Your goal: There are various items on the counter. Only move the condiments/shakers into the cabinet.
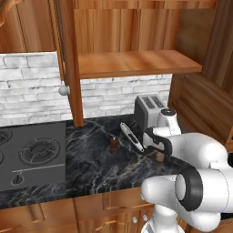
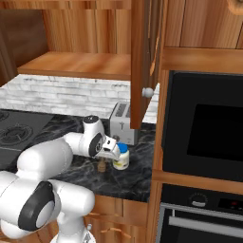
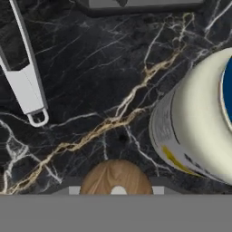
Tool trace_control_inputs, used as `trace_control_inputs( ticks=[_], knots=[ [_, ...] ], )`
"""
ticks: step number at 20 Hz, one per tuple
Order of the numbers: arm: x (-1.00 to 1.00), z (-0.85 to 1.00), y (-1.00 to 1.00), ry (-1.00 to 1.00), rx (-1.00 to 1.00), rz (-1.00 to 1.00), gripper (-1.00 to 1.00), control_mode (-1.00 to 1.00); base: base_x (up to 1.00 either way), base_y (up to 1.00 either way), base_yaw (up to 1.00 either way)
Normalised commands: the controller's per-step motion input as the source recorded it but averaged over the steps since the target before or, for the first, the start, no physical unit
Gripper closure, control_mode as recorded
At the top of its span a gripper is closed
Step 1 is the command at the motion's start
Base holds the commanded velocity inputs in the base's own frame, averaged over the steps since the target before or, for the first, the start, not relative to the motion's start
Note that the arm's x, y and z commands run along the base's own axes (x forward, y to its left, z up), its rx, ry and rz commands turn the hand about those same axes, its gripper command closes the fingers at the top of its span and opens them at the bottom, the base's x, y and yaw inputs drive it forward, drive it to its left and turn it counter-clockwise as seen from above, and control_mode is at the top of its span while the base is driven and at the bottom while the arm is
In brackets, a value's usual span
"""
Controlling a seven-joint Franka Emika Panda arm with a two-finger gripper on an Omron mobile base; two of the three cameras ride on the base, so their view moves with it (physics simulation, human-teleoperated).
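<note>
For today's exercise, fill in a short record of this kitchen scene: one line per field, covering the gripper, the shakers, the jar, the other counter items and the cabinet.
gripper: low over the counter, above the lighter shaker; open or shut cannot be told
darker shaker: upright, apart from the arm
jar: white, blue lid, beside the lighter shaker
toaster: silver, at the back of the counter
utensil: lying flat in front of the toaster
cabinet: door open, shelf holds no condiments yet

A home kitchen is shown — a black marble-look counter [image 1: 95,159] is set against a white brick backsplash [image 1: 32,86], beneath a reddish wooden wall cabinet [image 1: 136,61]. A gas stovetop [image 1: 32,154], a silver toaster [image 1: 148,109] and a built-in oven [image 2: 204,128] are also seen.
</note>
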Motion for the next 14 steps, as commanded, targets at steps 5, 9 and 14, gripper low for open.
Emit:
trace_control_inputs(
  ticks=[5, 9, 14],
  knots=[
    [-0.31, 0.82, 0.05, 0.0, 0.0, 0.0, 1.0, -1.0, 0.0, 0.0, 0.0],
    [-0.45, 1.0, 0.28, -0.02, 0.01, 0.0, 1.0, -1.0, 0.0, 0.0, 0.0],
    [-0.26, 1.0, 0.44, -0.01, 0.01, 0.02, 1.0, -1.0, 0.0, 0.0, 0.0]
  ],
)
